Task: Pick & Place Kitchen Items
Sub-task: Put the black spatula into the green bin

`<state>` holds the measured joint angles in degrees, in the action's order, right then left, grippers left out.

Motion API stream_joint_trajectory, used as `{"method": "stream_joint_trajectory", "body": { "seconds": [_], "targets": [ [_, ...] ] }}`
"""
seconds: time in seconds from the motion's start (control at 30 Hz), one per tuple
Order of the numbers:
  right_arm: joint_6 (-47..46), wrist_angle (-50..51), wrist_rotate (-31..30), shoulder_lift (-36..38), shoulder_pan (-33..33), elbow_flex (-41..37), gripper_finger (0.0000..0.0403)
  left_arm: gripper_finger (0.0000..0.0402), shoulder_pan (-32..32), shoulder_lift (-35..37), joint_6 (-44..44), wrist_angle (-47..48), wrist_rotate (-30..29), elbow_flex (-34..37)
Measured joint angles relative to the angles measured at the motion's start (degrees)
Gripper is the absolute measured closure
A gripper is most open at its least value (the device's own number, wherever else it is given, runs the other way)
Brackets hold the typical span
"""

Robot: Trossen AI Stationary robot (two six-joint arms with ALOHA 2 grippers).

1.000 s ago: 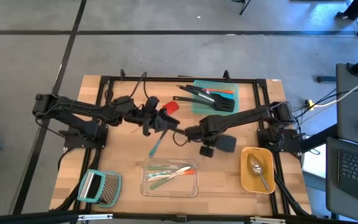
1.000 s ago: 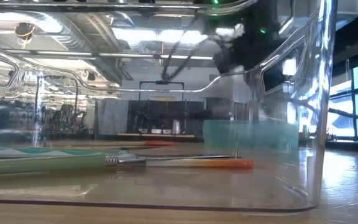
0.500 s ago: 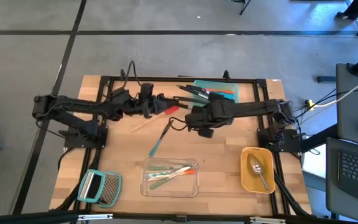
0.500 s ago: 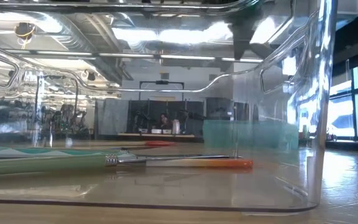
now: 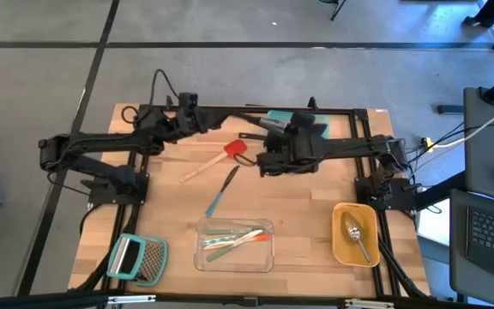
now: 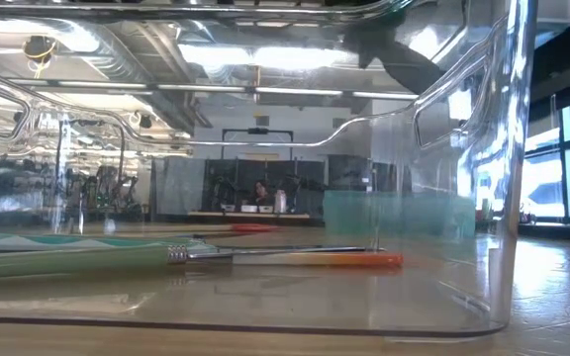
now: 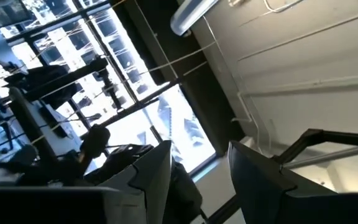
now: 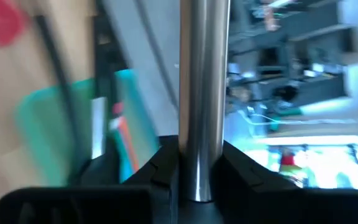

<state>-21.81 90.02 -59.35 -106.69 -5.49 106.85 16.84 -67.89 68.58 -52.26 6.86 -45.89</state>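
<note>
Across the middle of the floor stood the wooden table (image 5: pixel 174 193), seen from straight above, with both dark arms reaching toward its 12 o'clock edge. From 9 o'clock came the left arm, and the left gripper (image 5: pixel 189 107) hung raised near the 11 o'clock part of the far edge; in its wrist view the two dark fingers (image 7: pixel 154 171) stood apart with nothing between them and only windows and a wall beyond. From 3 o'clock came the right arm, and the right gripper (image 5: pixel 273 137) hovered over the teal tray (image 5: pixel 320 120) at about 1 o'clock; its wrist view showed the jaws clamped on a steel handle (image 8: pixel 202 81), which rose between them, with the teal tray blurred behind it. That handle carried a dark, flat head. At 5 o'clock sat the yellow bowl (image 5: pixel 343 245) with a silver spoon (image 5: pixel 357 236) lying in it. At 6 o'clock was the clear box (image 5: pixel 202 257), holding slim green and orange tools (image 5: pixel 237 241); the low view looked through its wall at an orange-tipped tool (image 6: pixel 334 259) lying flat beside a green handle (image 6: pixel 67 261). At 7 o'clock lay the flat grater (image 5: pixel 137 257). Near the centre, a red spatula (image 5: pixel 213 158) with a wooden handle lay on the bare wood, its head pointing toward 1 o'clock, and just beside it toward 5 o'clock lay a slim teal tool (image 5: pixel 222 190), apart from it.
</note>
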Motion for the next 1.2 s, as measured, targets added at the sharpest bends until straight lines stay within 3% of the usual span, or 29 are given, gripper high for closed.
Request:
{"method": "stream_joint_trajectory", "body": {
  "seconds": [0.17, 0.43, 0.7, 0.77, 0.9, 1.0, 1.1, 1.2],
  "targets": [
    [-3.8, 0.0, -6.2, 0.0, 3.5, -1.8, 0.0333, 0.0247, 2.0, 0.3, 1.4, 0.2, 0.9, 0.0],
    [-11.5, -1.0, -8.3, 0.0, 10.8, -14.4, 0.0333, 0.0247, 5.4, 0.3, 2.2, 3.5, -0.9, 0.0],
    [-12.1, -0.8, -14.2, 2.2, 12.1, -23.7, 0.0333, 0.0247, 9.1, 0.2, 7.1, 11.8, -0.6, 0.0],
    [-11.3, -0.2, -15.3, 2.8, 11.6, -23.7, 0.0333, 0.0248, 10.4, 0.3, -2.3, 15.8, 4.5, -2.1],
    [-6.8, -1.0, -15.0, 3.5, 10.6, -22.7, 0.0333, 0.0255, 13.7, -0.3, -22.1, 41.6, 11.7, -11.4],
    [-3.4, -3.2, -11.6, 4.4, 9.7, -22.2, 0.0333, 0.0259, 14.3, -2.4, -41.3, 56.9, 10.9, -19.7],
    [1.2, -5.9, -7.2, 4.8, 8.6, -22.2, 0.0333, 0.0260, 13.3, -4.6, -63.5, 67.8, 6.3, -26.4],
    [7.3, -8.4, -3.1, 5.3, 7.7, -22.2, 0.0333, 0.0258, 12.3, -7.6, -74.3, 74.3, 2.0, -31.1]
  ]
}}
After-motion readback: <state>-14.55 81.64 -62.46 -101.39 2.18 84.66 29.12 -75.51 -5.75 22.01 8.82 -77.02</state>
